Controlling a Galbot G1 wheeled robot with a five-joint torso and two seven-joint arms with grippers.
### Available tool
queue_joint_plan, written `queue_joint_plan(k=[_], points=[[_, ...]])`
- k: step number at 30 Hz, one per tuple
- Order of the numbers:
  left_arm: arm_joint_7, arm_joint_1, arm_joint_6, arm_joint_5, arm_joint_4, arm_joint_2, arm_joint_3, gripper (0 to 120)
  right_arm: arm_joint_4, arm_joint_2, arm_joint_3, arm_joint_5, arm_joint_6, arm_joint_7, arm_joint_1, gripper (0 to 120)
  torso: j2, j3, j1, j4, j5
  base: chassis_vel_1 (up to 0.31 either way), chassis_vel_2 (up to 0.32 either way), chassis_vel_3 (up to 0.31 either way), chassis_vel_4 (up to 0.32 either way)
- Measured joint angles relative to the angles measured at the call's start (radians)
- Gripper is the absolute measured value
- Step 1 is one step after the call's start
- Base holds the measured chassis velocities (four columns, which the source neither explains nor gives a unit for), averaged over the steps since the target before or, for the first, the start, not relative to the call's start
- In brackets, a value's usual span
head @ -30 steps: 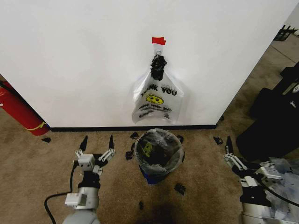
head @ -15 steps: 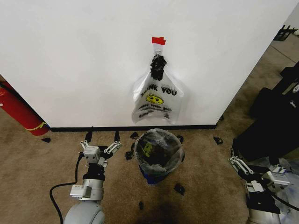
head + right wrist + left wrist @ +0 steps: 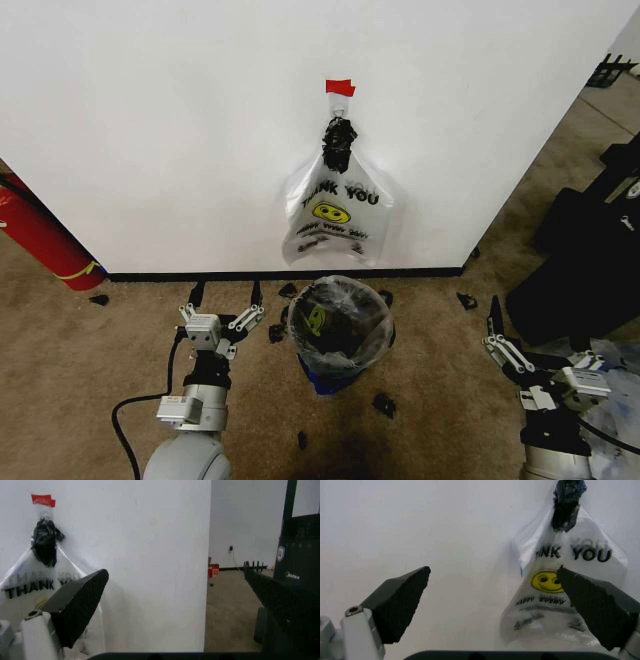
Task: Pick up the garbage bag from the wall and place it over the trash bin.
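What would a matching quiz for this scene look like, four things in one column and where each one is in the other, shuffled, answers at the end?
Things:
1. trash bin
2. THANK YOU bag
3. left gripper
4. right gripper

Places:
A. hanging on the wall
B. open, raised well above the carpet, left of the bin
C. standing on the carpet at the foot of the wall
D. open, out to the right, well away from the bin

Pairs: 1-C, 2-A, 3-B, 4-D

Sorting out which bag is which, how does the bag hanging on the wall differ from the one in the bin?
The THANK YOU bag hangs taped on the wall, knotted shut, smiley showing. The garbage bag lines the trash bin, mouth open over its rim. Both are thin plastic.
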Motion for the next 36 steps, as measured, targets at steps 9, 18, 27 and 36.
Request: queue_joint_plan(k=[9, 18, 27, 36], points=[[0.001, 0.010, -0.005, 0.011, 0.003, -0.009, 0.008, 100, -0.017, 0.000, -0.002, -0.005, -0.002, 0.003, 0.001, 100, 0.000, 0.000, 0.000, 0.0000, 0.0000, 0.000, 0.000, 0.000, 0.000], [0.001, 0.018, -0.011, 0.016, 0.001, -0.005, 0.007, 100, -0.021, 0.003, -0.010, -0.010, -0.001, 0.003, -0.001, 100, 0.000, 0.000, 0.000, 0.0000, 0.0000, 0.000, 0.000, 0.000, 0.000], [0.000, 0.017, -0.018, 0.016, 0.002, -0.004, 0.010, 100, -0.020, 0.003, -0.007, -0.015, -0.003, 0.006, -0.003, 100, 0.000, 0.000, 0.000, 0.0000, 0.0000, 0.000, 0.000, 0.000, 0.000], [0.000, 0.005, -0.022, 0.023, 0.018, -0.003, 0.022, 100, -0.027, 0.004, -0.010, -0.026, -0.002, 0.007, -0.004, 100, 0.000, 0.000, 0.000, 0.0000, 0.0000, 0.000, 0.000, 0.000, 0.000]])
